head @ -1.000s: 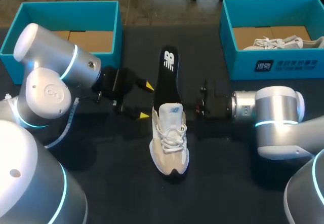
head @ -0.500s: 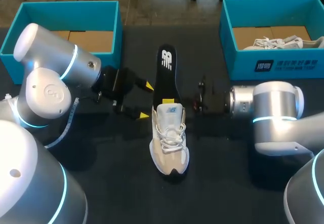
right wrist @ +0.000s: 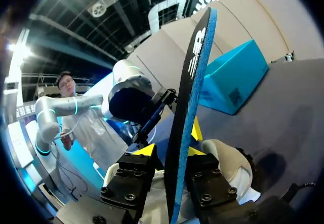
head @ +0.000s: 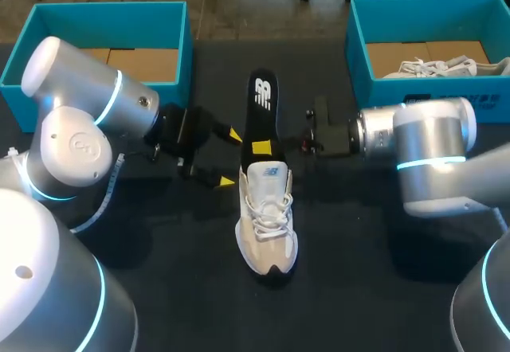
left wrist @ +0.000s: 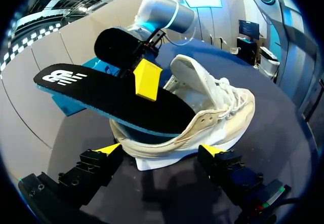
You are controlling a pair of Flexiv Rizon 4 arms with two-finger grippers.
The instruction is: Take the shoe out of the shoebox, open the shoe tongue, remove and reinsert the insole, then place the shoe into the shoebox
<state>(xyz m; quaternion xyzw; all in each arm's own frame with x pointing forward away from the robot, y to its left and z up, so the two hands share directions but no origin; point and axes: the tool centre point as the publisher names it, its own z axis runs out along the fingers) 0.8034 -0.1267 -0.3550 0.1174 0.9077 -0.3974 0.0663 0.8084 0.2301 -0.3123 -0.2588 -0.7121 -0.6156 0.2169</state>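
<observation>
Holding the right gripper part open around the insole, its near end inside the shoe; holding the left gripper wide, just left of the heel.

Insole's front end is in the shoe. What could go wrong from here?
1. The beige-and-white lace-up sneaker is not gripped: the left pincer is open at its side, so pushing may slide or tip it.
2. The right pincer is part open around the black foam insole with a blue underside close to the collar; it may buckle or snag instead of seating flat.
</observation>
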